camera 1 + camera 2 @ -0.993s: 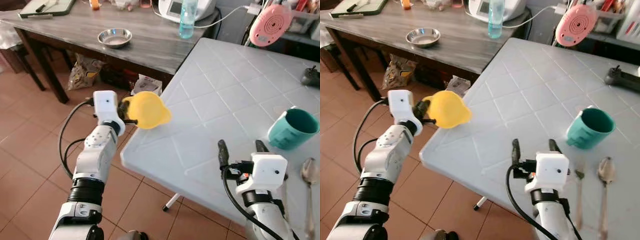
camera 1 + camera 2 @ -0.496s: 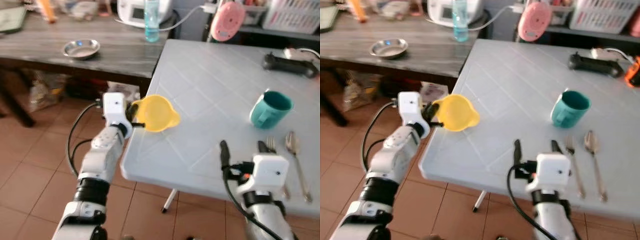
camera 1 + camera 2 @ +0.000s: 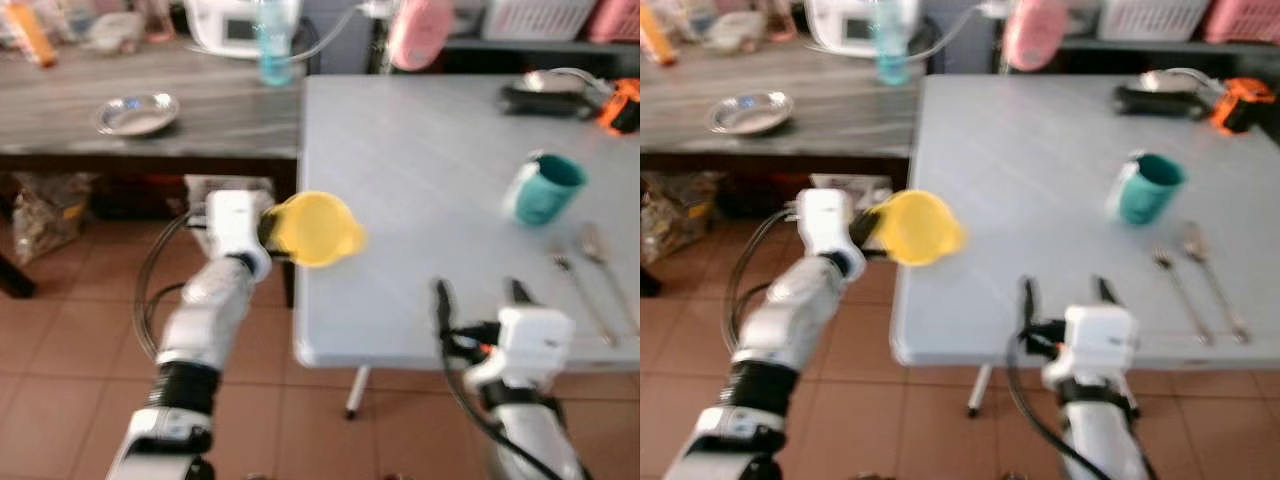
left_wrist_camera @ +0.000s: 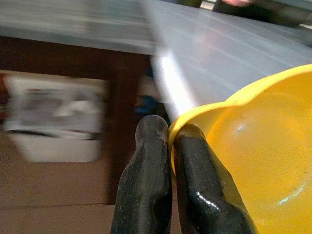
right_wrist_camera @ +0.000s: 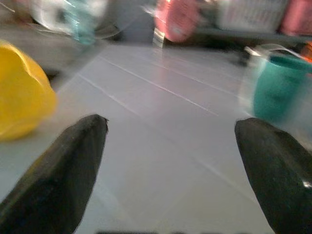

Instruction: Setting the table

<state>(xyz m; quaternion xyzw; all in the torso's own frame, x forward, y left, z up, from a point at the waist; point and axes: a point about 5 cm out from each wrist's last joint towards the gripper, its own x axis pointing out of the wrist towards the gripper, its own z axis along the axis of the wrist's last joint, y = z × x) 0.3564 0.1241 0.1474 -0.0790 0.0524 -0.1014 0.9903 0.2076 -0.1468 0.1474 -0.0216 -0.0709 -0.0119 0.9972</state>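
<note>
One yellow bowl [image 3: 316, 230] pinched in left gripper [image 3: 268, 228] beside white table [image 3: 430, 150]

Yellow bowl [image 4: 253, 161]: smooth glossy plastic, small highlights inside. Left fingers [image 4: 146, 180]: black, rubbery, slight sheen. White worktop [image 3: 420, 180], centre-right of the frame: matt plastic with moulded groove lines. Second worktop [image 3: 120, 125], upper left: grey wood-grain finish, dull. Dish [image 3: 137, 113] on it: shiny metal. Teal mug [image 3: 545, 190]: smooth, plastic-looking. Floor [image 3: 60, 380]: matt terracotta tile.
</note>
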